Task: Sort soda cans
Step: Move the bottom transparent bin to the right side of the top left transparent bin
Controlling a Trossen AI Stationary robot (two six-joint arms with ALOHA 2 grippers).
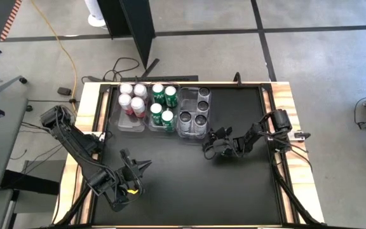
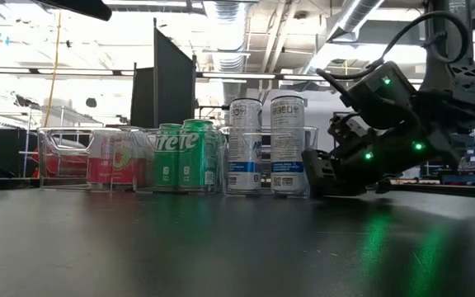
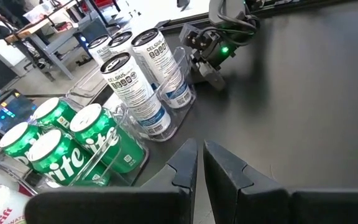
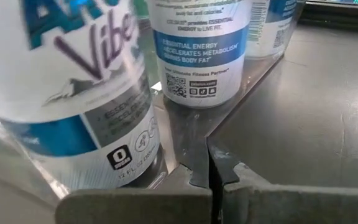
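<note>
All cans already stand sorted in the bins; both grippers are empty.

In the high view the three clear bins (image 1: 197,135) stand side by side at the far edge of the table: four red-pink cans (image 1: 131,98) in one, four green cans (image 1: 163,105) in the middle one, and four tall white cans (image 1: 194,109) with dark tops in the third. No loose can shows on the black table (image 1: 189,178), so I judge that the sorting is finished or almost finished. The right gripper (image 1: 211,145) has its fingers pressed together and holds nothing; the white cans are directly in front of its tips, just beside them. The left gripper (image 1: 140,166) is also pressed together and empty, and waits well apart, with all the cans ahead of it.
</note>
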